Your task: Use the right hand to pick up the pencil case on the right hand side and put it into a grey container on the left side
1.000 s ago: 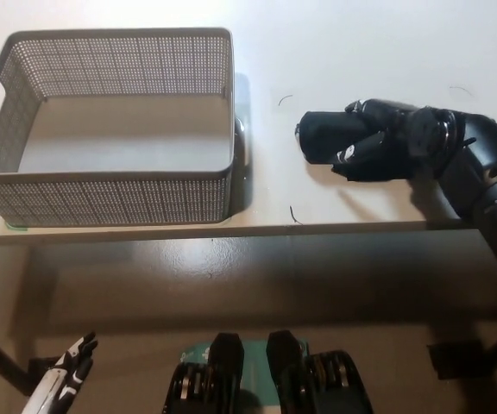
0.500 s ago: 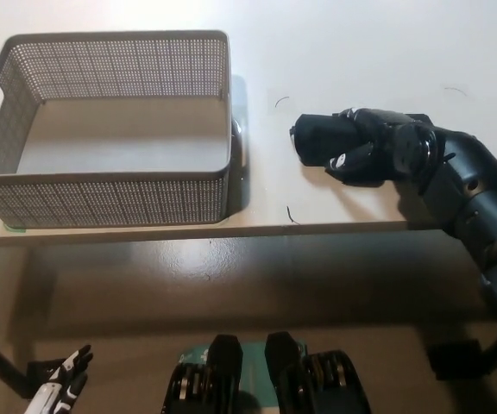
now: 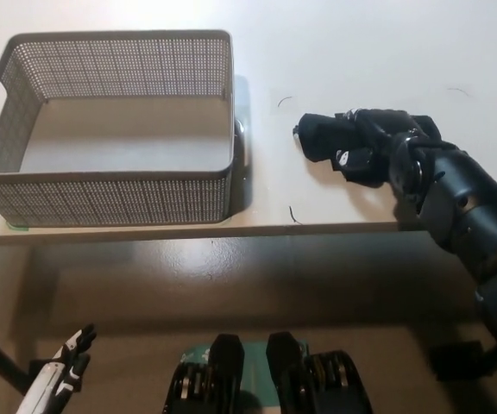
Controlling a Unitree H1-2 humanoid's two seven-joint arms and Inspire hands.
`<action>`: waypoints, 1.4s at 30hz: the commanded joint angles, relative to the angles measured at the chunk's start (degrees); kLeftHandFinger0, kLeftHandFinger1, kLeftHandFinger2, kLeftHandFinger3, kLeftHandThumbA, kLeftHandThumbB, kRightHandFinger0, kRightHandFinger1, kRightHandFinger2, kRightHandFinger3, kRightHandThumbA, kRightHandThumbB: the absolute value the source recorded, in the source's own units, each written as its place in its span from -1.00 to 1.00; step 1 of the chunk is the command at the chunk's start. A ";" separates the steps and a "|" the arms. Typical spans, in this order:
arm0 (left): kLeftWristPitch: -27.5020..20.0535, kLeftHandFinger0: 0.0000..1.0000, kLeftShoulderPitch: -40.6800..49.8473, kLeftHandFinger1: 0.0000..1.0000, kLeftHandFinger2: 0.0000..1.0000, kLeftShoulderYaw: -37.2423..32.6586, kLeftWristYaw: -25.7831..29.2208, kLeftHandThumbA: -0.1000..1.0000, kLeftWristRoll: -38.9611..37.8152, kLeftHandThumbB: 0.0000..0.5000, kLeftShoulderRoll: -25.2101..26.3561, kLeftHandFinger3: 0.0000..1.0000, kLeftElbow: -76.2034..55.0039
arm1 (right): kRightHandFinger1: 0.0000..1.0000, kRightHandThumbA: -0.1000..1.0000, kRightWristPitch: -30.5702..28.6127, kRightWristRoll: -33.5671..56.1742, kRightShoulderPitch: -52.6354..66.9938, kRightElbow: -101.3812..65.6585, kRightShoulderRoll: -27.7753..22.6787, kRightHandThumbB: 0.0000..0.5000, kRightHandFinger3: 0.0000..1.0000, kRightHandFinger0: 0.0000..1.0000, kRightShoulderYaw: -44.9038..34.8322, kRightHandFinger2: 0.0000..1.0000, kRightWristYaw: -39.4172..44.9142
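Pencil case (image 3: pixel 317 138): left end and a bit of right end show, middle hidden under right hand (image 3: pixel 371 153). Black on black, so edge between hand and case hard to trace; whether case touches table (image 3: pixel 361 52) cannot be told. Left hand (image 3: pixel 61 373): cut off by bottom edge at lower left, only fingertips and part of palm visible, grip state unclear. Grey container (image 3: pixel 110 194): near wall blocks part of inner floor; small green patch (image 3: pixel 15 226) under near left corner, too small to identify. Thin dark marks on table too small to identify.
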 commanded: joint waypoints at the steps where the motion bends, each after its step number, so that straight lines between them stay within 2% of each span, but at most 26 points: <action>1: -2.59 1.00 -1.83 1.00 1.00 -0.01 0.10 1.00 0.95 1.00 1.51 1.00 -0.07 | 0.19 -1.00 -1.75 0.06 1.79 1.21 -1.45 -0.32 0.96 -0.73 -0.21 0.81 -8.12; 3: -2.73 1.00 -2.36 1.00 1.00 -0.05 0.06 1.00 0.91 1.00 1.51 1.00 0.44 | 0.17 -1.00 -2.25 0.62 1.46 1.21 -1.83 -0.27 0.94 -0.73 -0.82 0.88 -8.79; 5: -3.01 1.00 -2.61 1.00 1.00 -0.05 -0.05 1.00 0.52 1.00 1.45 1.00 0.87 | 0.17 -1.00 -3.15 0.74 1.33 1.12 -2.11 -0.25 0.84 -0.72 -1.00 0.90 -9.82; 7: -3.04 1.00 -2.75 1.00 1.00 -0.09 -0.15 1.00 0.29 1.00 1.46 1.00 0.90 | 0.00 -1.00 -4.95 1.20 1.29 0.85 -2.49 -0.28 0.56 -0.91 -1.61 0.78 -11.90; 10: -2.96 1.00 -2.79 1.00 1.00 -0.07 -0.17 1.00 0.37 1.00 1.47 1.00 0.87 | -0.09 -1.00 -6.96 0.89 1.13 0.41 -2.81 -0.31 0.44 -1.00 -1.70 0.71 -14.55; 12: -2.62 1.00 -2.77 1.00 1.00 -0.07 -0.18 1.00 0.42 1.00 1.44 1.00 0.92 | -0.14 -1.00 -7.76 1.00 0.68 0.08 -2.97 -0.32 0.53 -1.00 -1.97 0.68 -15.82; 14: -2.40 1.00 -2.64 1.00 1.00 -0.12 -0.25 1.00 0.62 1.00 1.61 1.00 0.92 | -0.17 -1.00 -8.93 1.28 0.10 -0.30 -3.10 -0.25 0.73 -1.00 -2.46 0.71 -17.26; 17: -3.03 1.00 -2.78 1.00 1.00 -0.15 -0.28 1.00 0.45 1.00 1.67 1.00 1.42 | -0.24 -1.00 -11.09 1.79 -1.73 -1.60 -3.61 -0.25 0.69 -1.00 -3.42 0.62 -18.19; 19: -3.01 1.00 -2.70 1.00 1.00 -0.18 -0.26 1.00 0.44 1.00 1.65 1.00 1.40 | -0.28 -1.00 -12.22 1.71 -2.91 -2.85 -3.79 -0.34 0.71 -1.00 -4.04 0.60 -19.54; 20: -3.04 1.00 -2.75 1.00 1.00 -0.19 -0.20 1.00 0.50 1.00 1.66 1.00 1.49 | -0.21 -1.00 -12.96 1.32 -3.40 -3.43 -3.97 -0.35 0.69 -0.91 -3.95 0.63 -20.31; 21: -3.04 1.00 -2.79 1.00 1.00 -0.23 -0.14 1.00 0.73 1.00 1.70 1.00 1.56 | -0.40 -1.00 -14.29 0.94 -3.92 -4.27 -4.29 -0.41 0.51 -1.00 -3.98 0.41 -21.26; 23: -2.65 1.00 -2.70 1.00 1.00 -0.23 -0.17 1.00 0.97 1.00 1.70 1.00 1.28 | -0.54 -1.00 -15.88 1.41 -5.13 -6.69 -4.81 -0.53 0.51 -1.00 -4.94 0.38 -21.45; 25: -2.55 1.00 -2.63 1.00 1.00 -0.30 -0.25 1.00 1.05 1.00 1.72 1.00 1.26 | -0.47 -1.00 -15.56 1.64 -5.79 -9.59 -5.15 -0.58 0.59 -1.00 -5.84 0.51 -20.74; 27: -2.64 1.00 -2.62 1.00 1.00 -0.30 -0.32 1.00 0.85 1.00 1.67 1.00 1.44 | -0.25 -1.00 -14.54 1.61 -6.76 -15.26 -5.62 -0.53 0.72 -0.99 -7.05 0.64 -19.81; 29: -3.00 1.00 -2.61 1.00 1.00 -0.38 -0.27 1.00 0.90 1.00 1.67 1.00 1.70 | -0.22 -1.00 -13.06 0.95 -6.88 -19.86 -5.78 -0.51 0.79 -1.00 -7.73 0.65 -19.28; 30: -3.01 1.00 -2.43 1.00 1.00 -0.43 -0.37 1.00 0.84 1.00 1.65 1.00 1.66 | -0.14 -1.00 -12.68 0.53 -6.90 -22.58 -5.90 -0.47 0.90 -1.00 -8.01 0.67 -18.95; 31: -3.04 1.00 -2.43 1.00 1.00 -0.47 -0.36 1.00 0.82 1.00 1.67 1.00 1.69 | -0.07 -1.00 -11.69 0.91 -7.00 -24.99 -5.84 -0.54 1.00 -1.00 -8.60 0.71 -17.49; 33: -3.05 1.00 -2.16 1.00 1.00 -0.83 -0.20 1.00 1.08 1.00 1.72 1.00 1.73 | 0.04 -1.00 -10.29 1.64 -6.80 -30.98 -5.66 -0.41 1.00 -1.00 -9.64 0.75 -14.51; 35: -3.05 1.00 -1.65 1.00 1.00 -1.13 -0.17 1.00 1.43 1.00 1.55 1.00 1.64 | -0.01 -1.00 -8.50 1.40 -6.69 -36.19 -5.11 -0.47 1.00 -1.00 -10.02 0.66 -12.79; 37: -3.05 1.00 -1.38 1.00 1.00 -1.52 -0.24 1.00 1.71 1.00 1.55 1.00 1.95 | -0.12 -1.00 -7.44 0.72 -6.76 -39.80 -4.25 -0.46 0.92 -1.00 -9.98 0.53 -12.42; 40: -3.05 1.00 -1.19 1.00 1.00 -1.83 -0.38 1.00 1.94 1.00 1.09 1.00 2.02 | -0.09 -1.00 -6.41 0.34 -7.78 -44.77 -2.23 -0.35 0.86 -1.00 -9.90 0.53 -11.31; 42: -2.85 1.00 -1.13 1.00 1.00 -2.10 -0.31 1.00 2.46 1.00 0.90 1.00 2.12 | -0.09 -1.00 -6.57 0.53 -8.59 -46.74 -1.04 -0.35 0.84 -1.00 -9.73 0.53 -10.63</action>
